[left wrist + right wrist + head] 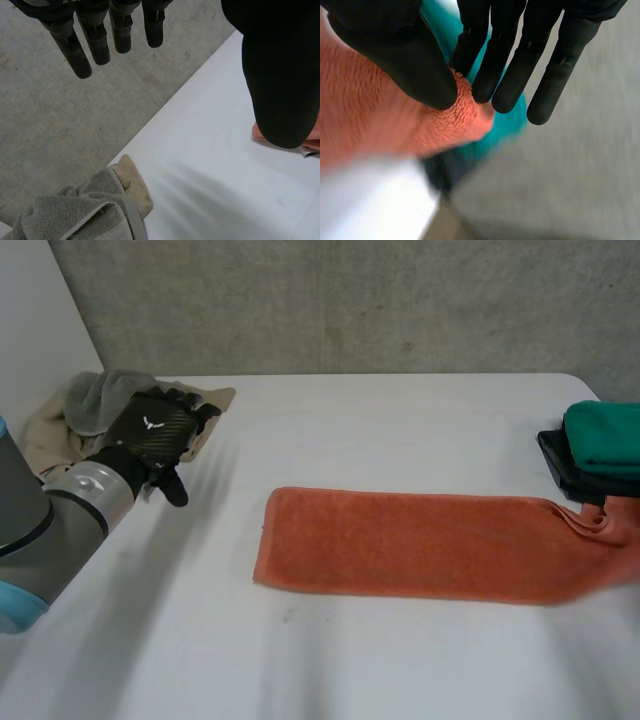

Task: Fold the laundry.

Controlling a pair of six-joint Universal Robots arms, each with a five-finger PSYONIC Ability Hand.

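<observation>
Fingers (492,65) of the right hand (395,45) are straight and press the bunched end of the orange towel (420,545) against the thumb, so that end is pinched and lifted at the 3 o'clock edge of the worktop (380,660).

Nearest, from 5 to 8 o'clock, the worktop is bare white surface all the way to the towel's near hem. One orange towel lies across the middle, flat, with its long axis running from 9 to 3 o'clock. Its free short end is squared off toward 9 o'clock. The other end narrows into gathered folds where the right hand holds it, just beside the 3 o'clock edge.

Beyond the towel, more bare worktop runs up to the far edge at 12 o'clock. At 2 o'clock one folded green cloth (605,435) sits on top of one black item (565,465), close to the pinched towel end. At 10 o'clock the left hand (155,430) hangs with its fingers (95,40) straight and spread apart from the thumb, holding nothing. Under and behind it, at the worktop's far corner, lie two crumpled cloths in one heap: a grey towel (95,400) over a beige cloth (45,430), well apart from the orange towel.
</observation>
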